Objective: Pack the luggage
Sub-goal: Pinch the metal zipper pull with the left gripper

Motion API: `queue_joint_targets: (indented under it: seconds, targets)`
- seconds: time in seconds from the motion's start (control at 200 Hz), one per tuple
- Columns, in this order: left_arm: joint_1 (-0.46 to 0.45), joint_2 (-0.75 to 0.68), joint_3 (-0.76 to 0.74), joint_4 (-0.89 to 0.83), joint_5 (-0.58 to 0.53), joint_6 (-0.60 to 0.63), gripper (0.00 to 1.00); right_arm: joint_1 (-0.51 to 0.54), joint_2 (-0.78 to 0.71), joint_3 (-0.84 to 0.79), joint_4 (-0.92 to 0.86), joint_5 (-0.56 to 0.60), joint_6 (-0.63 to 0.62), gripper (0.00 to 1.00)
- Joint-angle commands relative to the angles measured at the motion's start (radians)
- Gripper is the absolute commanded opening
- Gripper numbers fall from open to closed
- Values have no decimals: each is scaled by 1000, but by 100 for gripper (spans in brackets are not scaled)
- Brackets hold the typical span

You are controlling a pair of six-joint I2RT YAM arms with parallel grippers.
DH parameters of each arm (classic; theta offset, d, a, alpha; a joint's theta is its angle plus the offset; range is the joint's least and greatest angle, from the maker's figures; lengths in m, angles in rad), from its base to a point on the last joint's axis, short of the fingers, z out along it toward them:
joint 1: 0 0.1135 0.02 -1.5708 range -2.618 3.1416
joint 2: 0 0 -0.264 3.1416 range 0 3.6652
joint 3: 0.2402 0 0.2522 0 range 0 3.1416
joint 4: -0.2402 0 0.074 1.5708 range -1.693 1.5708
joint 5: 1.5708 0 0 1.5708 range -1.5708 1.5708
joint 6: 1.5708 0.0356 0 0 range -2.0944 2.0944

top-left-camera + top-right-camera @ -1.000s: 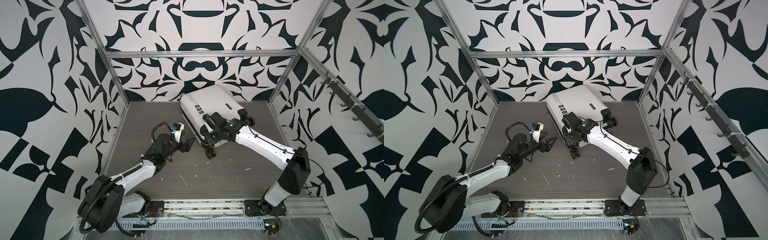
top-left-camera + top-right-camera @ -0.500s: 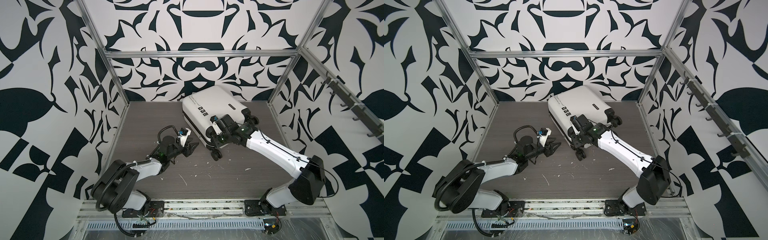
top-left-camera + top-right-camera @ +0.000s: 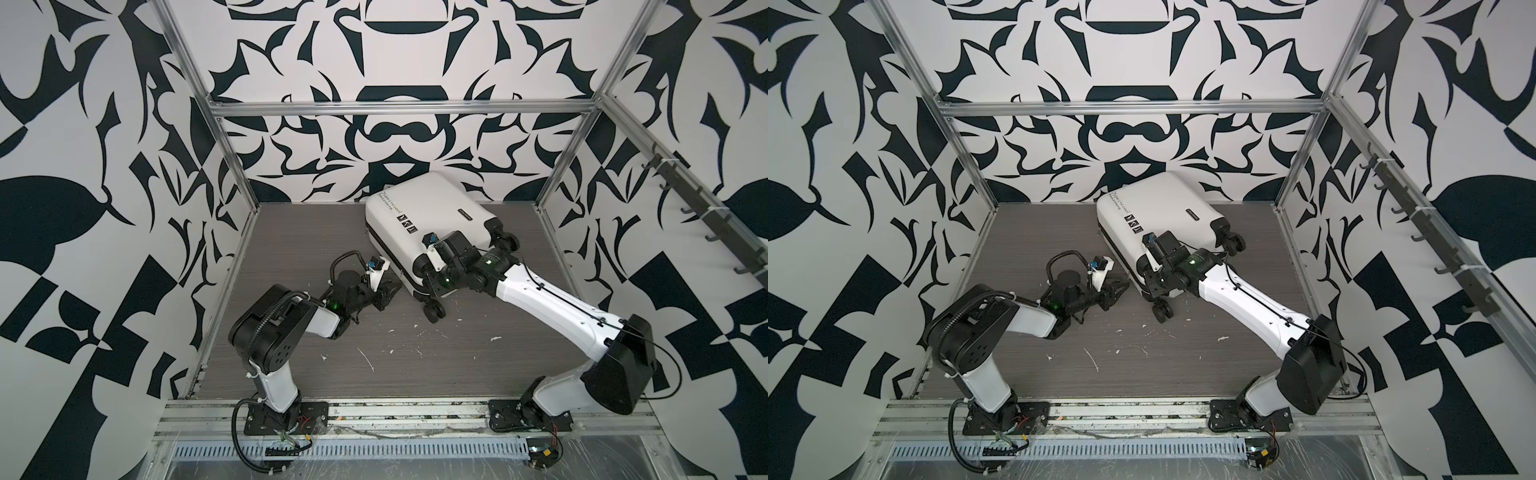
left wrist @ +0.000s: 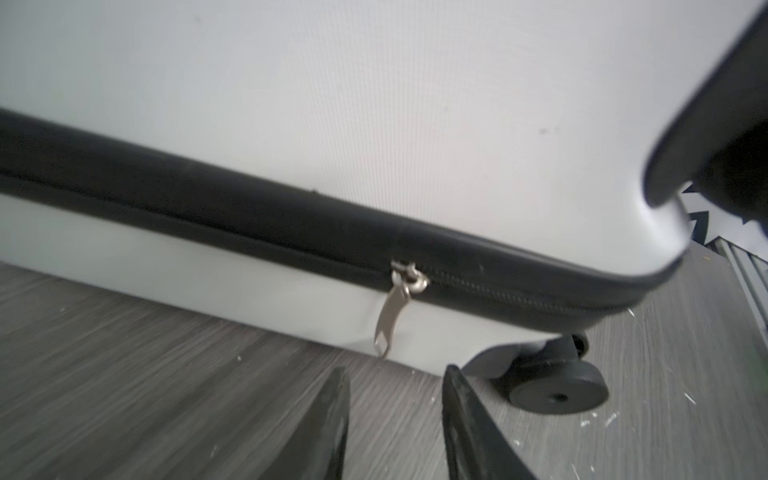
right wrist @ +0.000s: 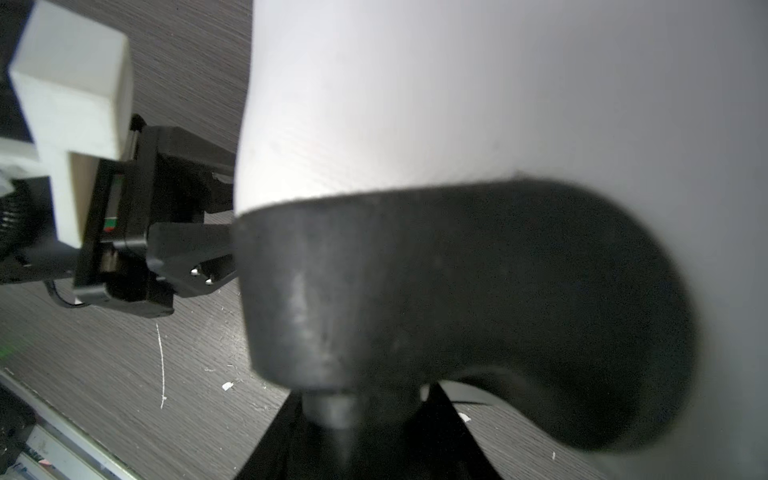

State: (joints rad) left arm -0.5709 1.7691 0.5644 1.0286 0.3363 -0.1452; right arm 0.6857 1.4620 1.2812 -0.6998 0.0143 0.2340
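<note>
Luggage (image 3: 432, 208) lies flat, shell closed, at back-centre of the desk (image 3: 291, 249), wheels twd my right arm. My left gripper (image 4: 395, 374) is low over the desk, narrow gap btwn its fingers, nothing in it. It's just short of the metal zipper pull (image 4: 390, 316) hanging off the black seam. A black wheel (image 4: 557, 390) sits just beside it. My right gripper (image 5: 345, 415) is clamped on the luggage's near-corner wheel mount. That view's blurred, so no finer detail.

Grey wood-grain tabletop (image 3: 311, 232) carries the white luggage (image 3: 436, 212) and scattered white scraps (image 3: 368, 359).
</note>
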Motion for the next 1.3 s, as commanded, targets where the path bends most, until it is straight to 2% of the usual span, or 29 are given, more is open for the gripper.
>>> queue_joint_targets:
  seconds: [0.0,0.44,0.705,0.79,0.955,1.295]
  targets:
    - [-2,32,52,30,24,18,36,-14,-71,23,48,23,34,0]
    - [-2,74,136,-66,22,55,31,-15,-63,23,47,14,54,0]
    - [-3,81,165,-89,43,53,23,-13,-62,25,45,7,60,0]
    - [-1,84,171,-90,45,50,18,-13,-64,26,43,7,60,0]
    - [-3,75,177,-95,83,53,0,-14,-66,28,42,6,64,0]
    - [-22,-34,112,-156,106,85,0,-14,-25,91,57,-11,79,0]
